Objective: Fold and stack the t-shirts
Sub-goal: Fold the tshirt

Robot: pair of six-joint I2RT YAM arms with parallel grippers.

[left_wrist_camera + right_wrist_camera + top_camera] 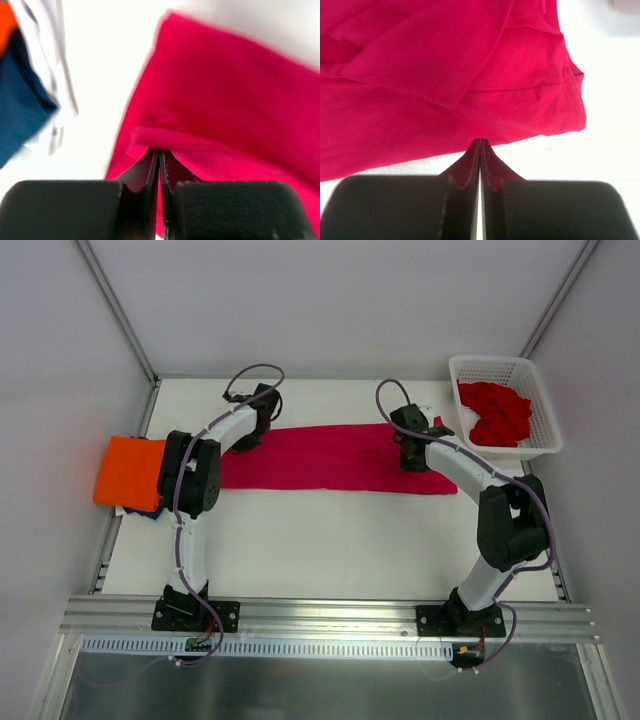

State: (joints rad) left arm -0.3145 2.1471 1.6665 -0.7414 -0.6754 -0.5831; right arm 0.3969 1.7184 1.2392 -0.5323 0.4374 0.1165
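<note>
A crimson-pink t-shirt (330,458) lies folded into a long band across the middle of the table. My left gripper (262,430) is at its far left corner, shut on a raised fold of the cloth (200,100); red cloth shows between the fingertips (159,152). My right gripper (410,457) is over the shirt's right part, shut, with its tips (480,141) at the edge of the flat cloth (445,65); no cloth shows between them. A folded orange t-shirt (130,468) lies on a dark blue one (148,510) at the left edge.
A white lattice basket (490,361) at the far right holds crumpled red shirts (495,412). The orange shirt (4,20) and the dark blue shirt (20,105) show blurred at the left of the left wrist view. Metal frame posts stand at the back corners.
</note>
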